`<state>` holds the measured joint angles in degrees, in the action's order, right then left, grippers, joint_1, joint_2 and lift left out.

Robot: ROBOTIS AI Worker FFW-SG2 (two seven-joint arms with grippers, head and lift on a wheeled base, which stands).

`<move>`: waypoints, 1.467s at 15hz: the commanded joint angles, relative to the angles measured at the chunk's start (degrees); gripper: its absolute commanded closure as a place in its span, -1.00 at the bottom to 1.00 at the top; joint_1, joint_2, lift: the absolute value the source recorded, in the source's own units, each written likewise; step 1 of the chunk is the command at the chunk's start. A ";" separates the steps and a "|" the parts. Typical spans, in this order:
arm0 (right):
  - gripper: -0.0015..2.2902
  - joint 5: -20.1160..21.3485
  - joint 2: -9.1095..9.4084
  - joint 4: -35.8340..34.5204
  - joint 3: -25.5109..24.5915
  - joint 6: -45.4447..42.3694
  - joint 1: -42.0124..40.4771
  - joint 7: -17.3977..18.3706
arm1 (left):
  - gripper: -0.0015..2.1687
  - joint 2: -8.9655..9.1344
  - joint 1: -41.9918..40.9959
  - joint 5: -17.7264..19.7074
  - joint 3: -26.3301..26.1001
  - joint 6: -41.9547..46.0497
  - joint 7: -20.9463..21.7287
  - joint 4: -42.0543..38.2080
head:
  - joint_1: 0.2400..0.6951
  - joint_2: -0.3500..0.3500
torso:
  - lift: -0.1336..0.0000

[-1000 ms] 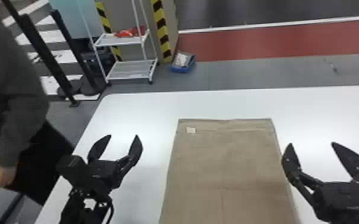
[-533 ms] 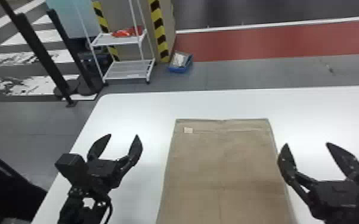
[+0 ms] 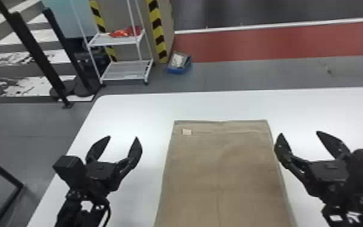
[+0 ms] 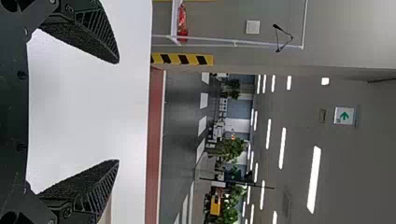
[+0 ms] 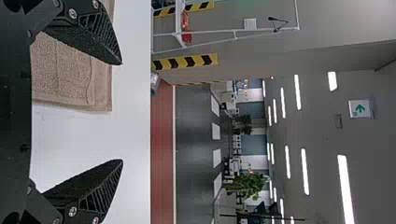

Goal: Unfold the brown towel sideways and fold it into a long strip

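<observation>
Jaws of left gripper [image 3: 123, 137] and right gripper [image 3: 299, 132]: wide apart, holding nothing. Brown towel [image 3: 226, 169] lies flat between them on the counter [image 3: 129, 111]. Expect light, limp, non-slip cloth; pinch upper layer at a side edge, near its corners. Towel's near end is cut off in head view; layer count cannot be determined.

The left gripper [image 3: 122, 137] gapes near what may be towel [image 4: 108, 214].
</observation>
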<state>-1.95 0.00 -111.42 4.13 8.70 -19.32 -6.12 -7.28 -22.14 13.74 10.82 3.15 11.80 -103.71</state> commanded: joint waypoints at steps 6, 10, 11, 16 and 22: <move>-0.87 -7.72 0.05 12.72 -3.96 10.07 13.95 -6.54 | -0.88 0.07 0.16 -0.12 0.08 0.05 0.07 0.88 | 1.00 0.50 | -0.87; -0.81 -8.42 0.05 19.66 -4.13 12.53 19.58 -9.96 | -0.88 0.16 0.08 -0.47 0.08 0.05 0.16 0.88 | 1.00 0.50 | -0.87; -0.81 -8.25 0.05 20.72 -3.87 13.93 20.46 -10.05 | -0.88 0.16 0.08 -0.47 0.08 0.05 0.16 0.88 | 1.00 0.51 | -0.87; -0.69 -6.58 0.05 23.88 -2.20 18.15 22.92 -11.28 | -0.88 0.07 0.43 -0.47 -0.01 0.05 0.16 1.50 | 1.00 0.57 | -0.87; -0.49 -5.44 0.05 25.02 -1.94 18.51 23.53 -11.11 | -0.88 -0.11 0.60 -0.47 -0.01 0.05 0.16 2.02 | 1.00 0.59 | -0.87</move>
<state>-7.75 0.00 -86.44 2.15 27.20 4.10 -17.24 -7.35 -21.54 13.27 10.81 3.20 11.95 -101.81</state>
